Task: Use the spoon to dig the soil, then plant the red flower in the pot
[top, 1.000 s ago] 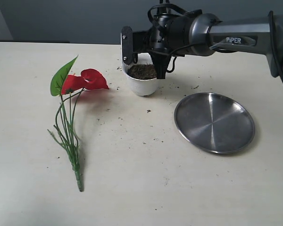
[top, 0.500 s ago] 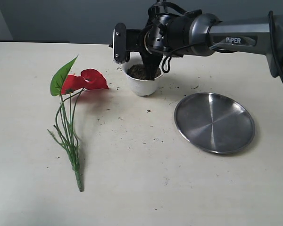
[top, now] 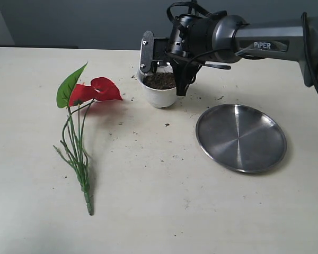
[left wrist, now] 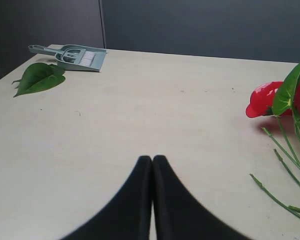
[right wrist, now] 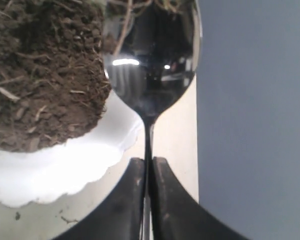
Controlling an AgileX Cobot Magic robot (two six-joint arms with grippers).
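While the right claw (right wrist: 146, 164) sat clamped on the spoon (right wrist: 152, 65) handle, bowl against the soil (right wrist: 45, 75) at the pot (top: 160, 96) rim, digging looked unfinished. Red flower (top: 98, 90) lay flat on the worktop (top: 148, 185) left of the pot, blooms level with it, stems running toward the front. Left claw (left wrist: 152, 167), pressed together and empty, was likely the nearer 1.

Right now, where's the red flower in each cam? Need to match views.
Exterior: red flower lies flat on the table, left of the pot, stems toward the near edge.
Left wrist: red flower partly cut by the frame edge, beyond the shut left gripper, not touching it.
Right wrist: not in it; only spoon, soil and pot.
Shared landmark: the beige table, in all three.
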